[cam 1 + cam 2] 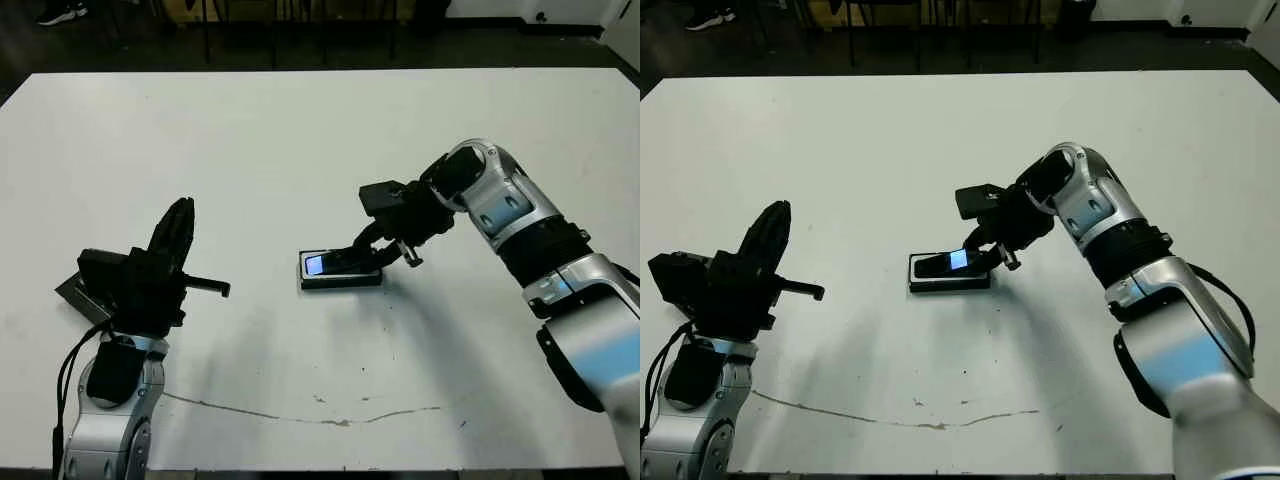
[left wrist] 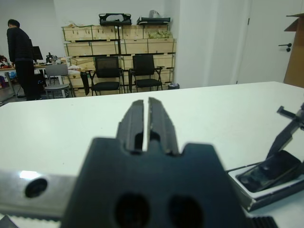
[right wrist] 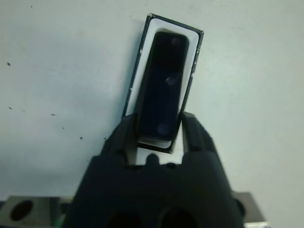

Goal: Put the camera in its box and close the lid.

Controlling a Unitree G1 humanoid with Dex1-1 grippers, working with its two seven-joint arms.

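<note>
Gripping the camera by its near end, our right gripper tilts it over its box, far end resting inside the white lining. Left gripper hovers pressed together, empty, well apart near the counter edge; bare counter surrounds the box.

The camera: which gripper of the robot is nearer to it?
The right. The right gripper has its fingers on both sides of the camera, which lies tilted in the box. The left gripper is apart from it, near the table's left edge.
</note>
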